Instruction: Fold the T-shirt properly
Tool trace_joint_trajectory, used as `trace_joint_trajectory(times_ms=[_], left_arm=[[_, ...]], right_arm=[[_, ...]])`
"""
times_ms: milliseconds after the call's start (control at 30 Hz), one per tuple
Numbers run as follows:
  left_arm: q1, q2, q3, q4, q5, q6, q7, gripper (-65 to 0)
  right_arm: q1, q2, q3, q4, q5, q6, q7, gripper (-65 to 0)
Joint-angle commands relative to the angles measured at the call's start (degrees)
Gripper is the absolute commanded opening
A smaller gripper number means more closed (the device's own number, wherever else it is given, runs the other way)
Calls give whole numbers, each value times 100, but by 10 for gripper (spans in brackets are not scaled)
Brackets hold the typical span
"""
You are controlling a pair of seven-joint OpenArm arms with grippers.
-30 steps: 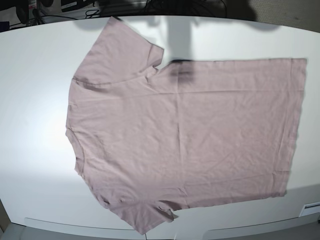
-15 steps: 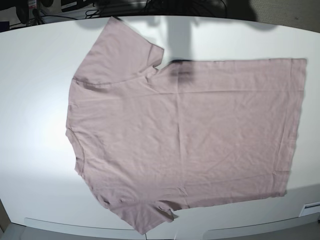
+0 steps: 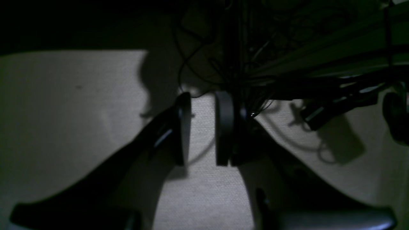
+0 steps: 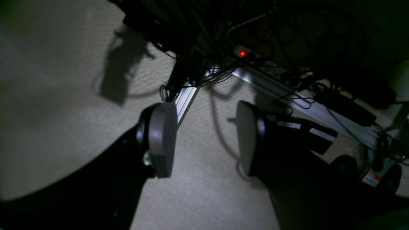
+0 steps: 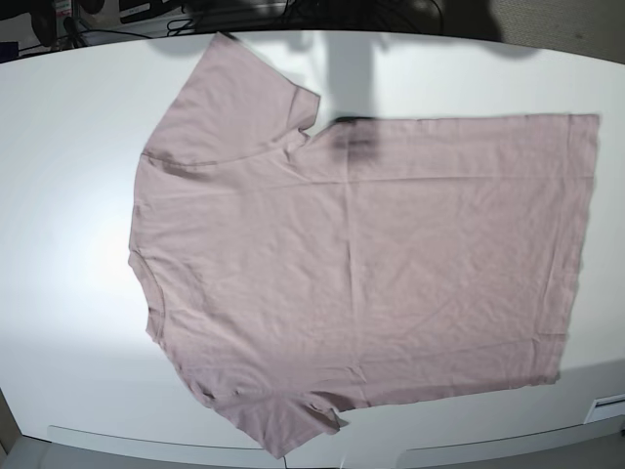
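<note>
White table (image 5: 68, 147), broad and glossy, with a soft glare patch at left and a dark upright shadow across the far edge. Beyond the far edge, a dim strip of black cables (image 5: 146, 14) and gear. Pale rail (image 5: 127, 438) along the near edge. Below, seen from the wrist views: beige low-pile carpet (image 3: 64, 105), lit from one side, deep shadow above. Aluminium frame bar (image 4: 300, 105) running diagonally, tangled wires (image 4: 204, 76) around it, a power strip with a glowing red light (image 4: 243, 53). Black casters (image 4: 345, 164) at lower right. More loose cables (image 3: 223, 48) hanging in darkness.
</note>
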Motion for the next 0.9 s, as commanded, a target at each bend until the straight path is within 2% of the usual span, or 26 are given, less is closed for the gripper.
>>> trace_joint_trajectory(times_ms=[0, 133, 267, 567, 633, 767, 867], left_arm=[[146, -7, -26, 55, -52, -11, -105, -526], [149, -7, -26, 120, -55, -11, -107, -526], [162, -7, -26, 356, -55, -11, -79, -526], [431, -7, -26, 1029, -52, -9, 157, -526], [431, -7, -26, 1027, -55, -9, 177, -526], [448, -7, -26, 1027, -55, -9, 195, -526], [544, -9, -26, 1034, -55, -9, 203, -526]], right_arm=[[-133, 33, 4, 105, 22, 44, 85, -344], [-133, 24, 44, 422, 22, 42, 315, -344], [-133, 13, 273, 874, 22, 42, 306, -344], [-133, -199, 1360, 1528, 133, 61, 313, -344], [-133, -190, 1480, 1606, 328, 153, 313, -344], [-133, -192, 1604, 1834, 348, 496, 323, -344], [-133, -192, 1611, 1987, 348, 634, 323, -344]])
